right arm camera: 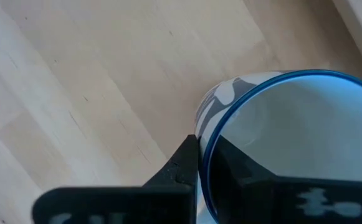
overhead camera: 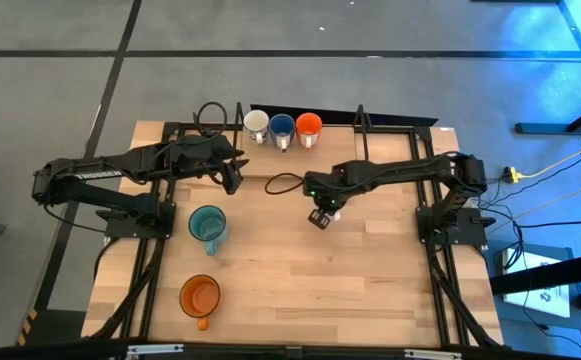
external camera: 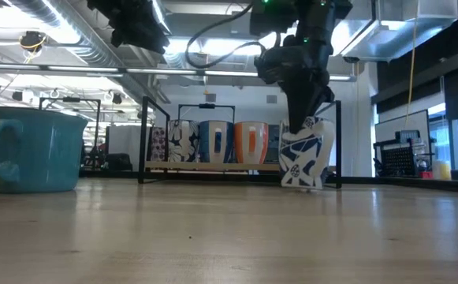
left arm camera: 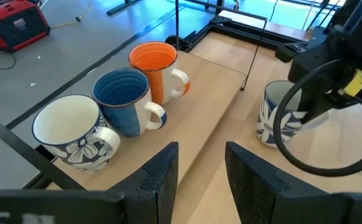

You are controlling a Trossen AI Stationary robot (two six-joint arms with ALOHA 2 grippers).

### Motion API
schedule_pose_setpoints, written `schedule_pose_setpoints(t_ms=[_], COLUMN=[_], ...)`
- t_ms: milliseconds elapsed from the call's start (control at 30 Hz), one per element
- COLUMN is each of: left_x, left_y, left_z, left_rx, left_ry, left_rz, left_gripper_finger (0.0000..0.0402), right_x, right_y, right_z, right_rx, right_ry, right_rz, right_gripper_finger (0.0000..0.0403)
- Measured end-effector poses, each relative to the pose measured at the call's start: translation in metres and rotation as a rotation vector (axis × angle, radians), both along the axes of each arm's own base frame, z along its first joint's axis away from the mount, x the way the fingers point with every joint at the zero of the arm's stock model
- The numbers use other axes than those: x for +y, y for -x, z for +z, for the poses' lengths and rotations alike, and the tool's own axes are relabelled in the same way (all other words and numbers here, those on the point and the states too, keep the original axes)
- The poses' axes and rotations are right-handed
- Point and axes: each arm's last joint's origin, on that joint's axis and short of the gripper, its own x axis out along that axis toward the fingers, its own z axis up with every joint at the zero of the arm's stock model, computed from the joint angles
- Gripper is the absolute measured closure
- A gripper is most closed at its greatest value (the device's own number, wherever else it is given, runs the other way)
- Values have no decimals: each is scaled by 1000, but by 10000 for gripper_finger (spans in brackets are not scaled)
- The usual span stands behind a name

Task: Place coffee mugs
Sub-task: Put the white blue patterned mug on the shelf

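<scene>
High view, bench: pale wooden top [overhead camera: 370, 270] inside a black frame; grey floor all round.
Held mug: white mug with blue flower print [external camera: 306, 154], blue rim, standing upright on the wood near the bench's middle, right of centre.
Right gripper [right arm camera: 199, 163]: clamped on that mug's wall, one finger inside the rim and one outside.
Left gripper [left arm camera: 200, 180]: fingers parted, holding nothing, raised near the far edge, left of the row.
Far-edge row: white flowered mug [overhead camera: 256, 124], dark blue mug [overhead camera: 282, 126], orange mug [overhead camera: 309, 125], side by side, almost touching.
Teal mug [overhead camera: 207, 224]: left half of the bench, upright.
Second orange mug [overhead camera: 200, 295]: near the front left corner.
Open room: bare wood across the right half and front edge.
Low view, room: workshop with ceiling ducts and benches behind.
</scene>
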Motion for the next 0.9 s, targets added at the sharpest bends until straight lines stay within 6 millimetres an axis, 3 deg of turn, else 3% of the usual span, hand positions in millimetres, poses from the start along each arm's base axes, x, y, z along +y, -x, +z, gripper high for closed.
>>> schedule_pose_setpoints(t_ms=[333, 633, 767, 900], left_x=[1, 3, 3, 3], left_y=[-4, -15, -16, -16], left_z=[-4, -13, -13, -13], left_rx=[24, 61, 61, 62], left_ry=[6, 14, 16, 16], left_rz=[-3, -4, -6, -6], left_gripper_finger=[276, 276, 276, 276], right_x=[0, -2, -2, 3], right_y=[-1, -2, 4, 19], right_z=[0, 2, 16, 46], right_rx=[-13, -33, -72, -153], right_ry=[-2, 17, 5, 52], right_rz=[1, 20, 27, 60], right_gripper_finger=[385, 283, 245, 227])
